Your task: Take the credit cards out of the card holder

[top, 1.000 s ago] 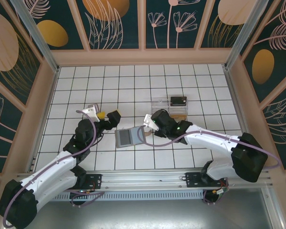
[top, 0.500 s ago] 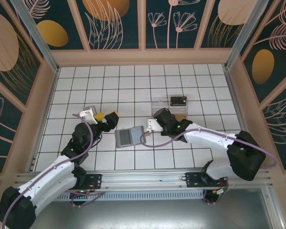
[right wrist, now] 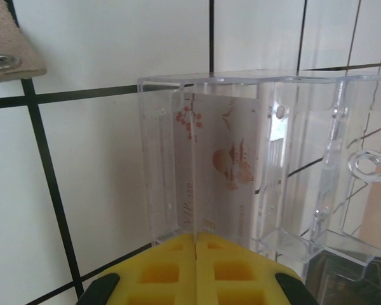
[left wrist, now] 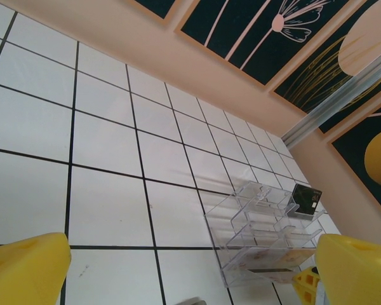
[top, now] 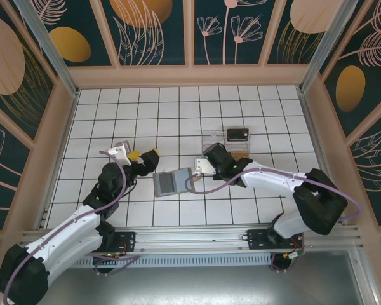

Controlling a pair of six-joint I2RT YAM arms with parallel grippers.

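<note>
Starting with the white tiled table (top: pixel 114 114): smooth, bare, nothing to brace a light object against, so sliding looks likely under any sideways push.

Then the clear plastic tray (top: pixel 223 147), well right of centre, already carrying a dark card (top: pixel 237 134) at its far end and a pale card (right wrist: pixel 219 171) with red print propped in a near slot. Probably light and easy to shove. Could tip or spill those cards if nudged from the near side.

Then the card holder (top: pixel 173 182), flat on the tiles between the two arms, apart from the tray. Cannot tell whether cards remain inside. Likely to skate or fold shut if a card is tugged with nothing pinning the cover.

Then the left gripper (top: pixel 143 154), spread wide, empty, hovering just left of the holder. Risk of straddling the whole cover and dragging it instead of pinching a single thin card.

Then the right gripper (right wrist: pixel 197 257), fingers pressed together on a thin card, nose right up at the tray wall. Any forward creep probably enough to bump the tray.

Last, the tan strap tab (right wrist: pixel 6 54) beside that gripper: small, loose, apt to snag on a finger.
</note>
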